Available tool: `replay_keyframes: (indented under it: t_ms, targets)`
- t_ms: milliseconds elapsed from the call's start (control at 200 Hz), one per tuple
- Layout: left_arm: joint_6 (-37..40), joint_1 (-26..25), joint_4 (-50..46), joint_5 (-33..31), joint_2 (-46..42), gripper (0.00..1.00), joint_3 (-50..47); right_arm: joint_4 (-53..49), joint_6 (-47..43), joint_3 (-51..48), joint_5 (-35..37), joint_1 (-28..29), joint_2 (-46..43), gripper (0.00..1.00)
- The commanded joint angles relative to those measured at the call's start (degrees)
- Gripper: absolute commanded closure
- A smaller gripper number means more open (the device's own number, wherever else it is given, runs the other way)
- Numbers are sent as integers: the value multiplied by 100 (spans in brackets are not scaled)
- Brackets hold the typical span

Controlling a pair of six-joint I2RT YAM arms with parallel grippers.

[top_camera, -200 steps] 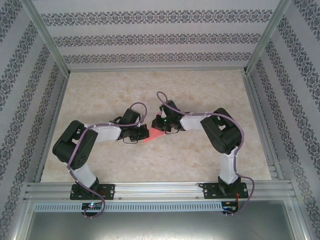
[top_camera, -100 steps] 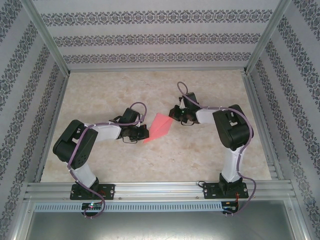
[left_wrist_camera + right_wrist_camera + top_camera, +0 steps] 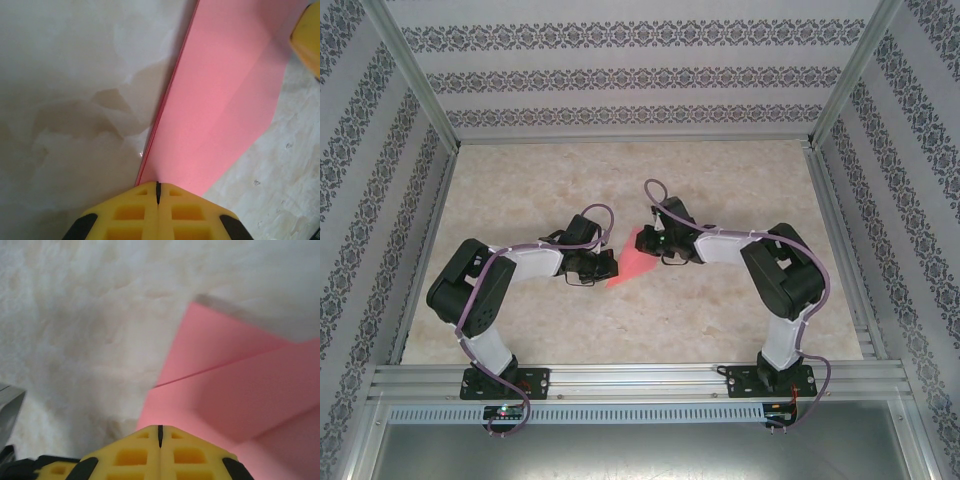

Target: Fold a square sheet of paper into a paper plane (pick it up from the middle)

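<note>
Top external, frame centre: paper plane (image 3: pixel 632 262), half-folded, flat on counter (image 3: pixel 740 320). Left gripper (image 3: pixel 610 266) fingers closed at its lower-left tip, likely pinning it. Right gripper (image 3: pixel 652 243) fingers raised above upper-right fold, moving.

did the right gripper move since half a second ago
Yes: the right gripper swung left, away from the right aluminium rail, back toward the folded pink-red paper.

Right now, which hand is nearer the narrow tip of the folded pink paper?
Left. The left hand sits at the narrow tip of the folded pink paper; the right hand is at its wider opposite end.
</note>
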Motion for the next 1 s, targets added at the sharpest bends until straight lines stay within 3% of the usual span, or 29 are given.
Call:
replay_keyframes:
  t_ms: [0, 125, 370, 545, 764, 994]
  targets:
    - [27, 35, -814, -112, 305, 100, -139, -359, -228, -89, 613, -133, -584, 94]
    - [-34, 31, -750, -123, 305, 100, -159, -611, -432, 58, 695, -71, -709, 92]
    - [-39, 33, -787, -136, 308, 100, -176, -488, -316, 546, 156, 482, 134, 97]
    - [-21, 35, -874, -161, 319, 100, -185, -268, -174, 650, -198, 472, 619, 98]
    - [-33, 35, -867, -153, 342, 100, -269, 153, -125, 302, -304, -89, 863, 99]
    - [-43, 35, -867, -93, 363, 100, -325, 512, -206, -68, -274, -1117, 859, 99]
